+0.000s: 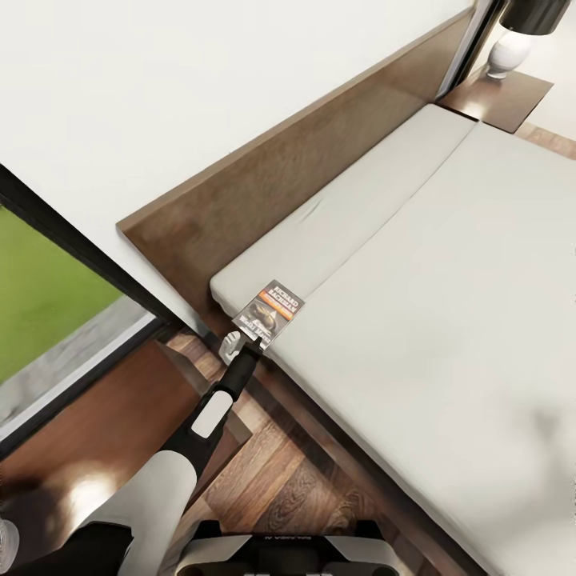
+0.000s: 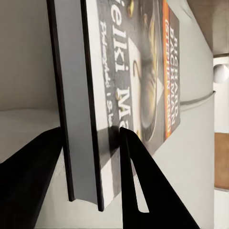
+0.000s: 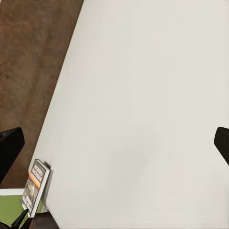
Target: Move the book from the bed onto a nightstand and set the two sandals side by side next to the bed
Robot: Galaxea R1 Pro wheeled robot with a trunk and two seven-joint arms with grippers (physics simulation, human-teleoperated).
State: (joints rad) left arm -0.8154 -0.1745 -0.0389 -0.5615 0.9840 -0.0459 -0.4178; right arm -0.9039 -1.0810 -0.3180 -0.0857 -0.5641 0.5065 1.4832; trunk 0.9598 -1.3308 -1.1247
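Note:
The book (image 1: 270, 312), dark with orange lettering, sits tilted at the near corner of the bed (image 1: 448, 304) by the headboard. My left gripper (image 1: 244, 340) is shut on its lower edge. In the left wrist view the book (image 2: 129, 71) stands edge-on between the two black fingers (image 2: 136, 171) of the left gripper (image 2: 88, 148). In the right wrist view, my right gripper (image 3: 114, 143) hangs open over the mattress (image 3: 143, 95), with the book (image 3: 37, 183) small beyond the mattress corner. One nightstand (image 1: 500, 100) stands at the bed's far side. The sandals are out of view.
A glossy dark brown top (image 1: 88, 448) lies beside my left arm, between the window (image 1: 48, 296) and the bed. A white lamp (image 1: 512, 48) stands on the far nightstand. The brown headboard (image 1: 304, 168) runs along the white wall. Plank floor (image 1: 280, 480) shows by the bed frame.

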